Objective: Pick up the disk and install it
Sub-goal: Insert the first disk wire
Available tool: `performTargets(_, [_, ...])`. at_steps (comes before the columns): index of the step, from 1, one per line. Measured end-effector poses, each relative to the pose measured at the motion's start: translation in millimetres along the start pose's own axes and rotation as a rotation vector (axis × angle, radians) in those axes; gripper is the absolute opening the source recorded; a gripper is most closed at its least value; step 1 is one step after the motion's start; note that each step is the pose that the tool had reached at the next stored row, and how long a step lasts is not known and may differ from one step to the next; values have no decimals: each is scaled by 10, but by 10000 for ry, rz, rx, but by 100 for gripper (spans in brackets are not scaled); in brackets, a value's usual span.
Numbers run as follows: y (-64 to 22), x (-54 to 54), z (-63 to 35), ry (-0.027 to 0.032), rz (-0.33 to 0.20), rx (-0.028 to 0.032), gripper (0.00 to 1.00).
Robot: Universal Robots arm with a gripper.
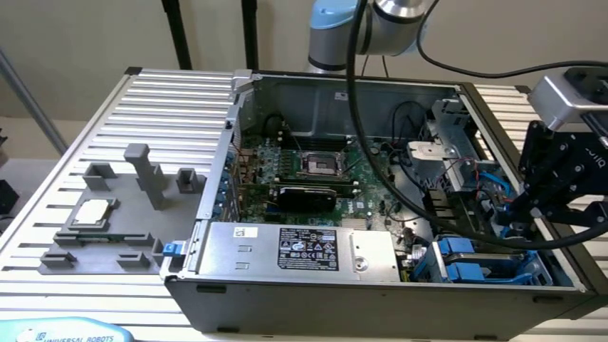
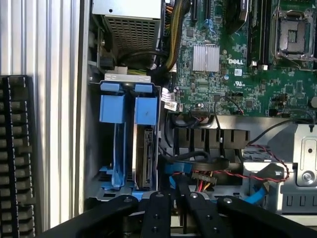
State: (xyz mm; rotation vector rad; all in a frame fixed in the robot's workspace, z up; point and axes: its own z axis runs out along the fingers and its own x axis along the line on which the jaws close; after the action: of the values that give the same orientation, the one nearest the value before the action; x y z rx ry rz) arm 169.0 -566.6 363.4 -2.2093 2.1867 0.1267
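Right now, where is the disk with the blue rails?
The disk stands on edge in the drive cage at the exterior view's lower right, beside a second blue carrier and near the power supply.

Backdrop is a plain beige wall under soft, even light. Two black uprights stand in front of it, behind the worktop's far edge. A grey metal pole slants past the far corner at the exterior view's left. Worktop is ribbed silver aluminium, with slats parallel to the far edge.
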Motion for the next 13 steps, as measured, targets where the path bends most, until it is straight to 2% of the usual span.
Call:
performTargets(5, [27, -65, 93, -2, -1, 0, 21])
performTargets(6, [44, -82, 105, -2, 0, 0, 27])
performTargets(7, [63, -90, 112, -3, 0, 0, 27])
performTargets(8, [86, -93, 114, -2, -1, 0, 33])
performTargets(9, [112, -94, 115, -3, -1, 0, 33])
performTargets(10, [138, -94, 116, -3, 0, 0, 40])
performTargets(13, [223, -86, 117, -11, -1, 1, 40])
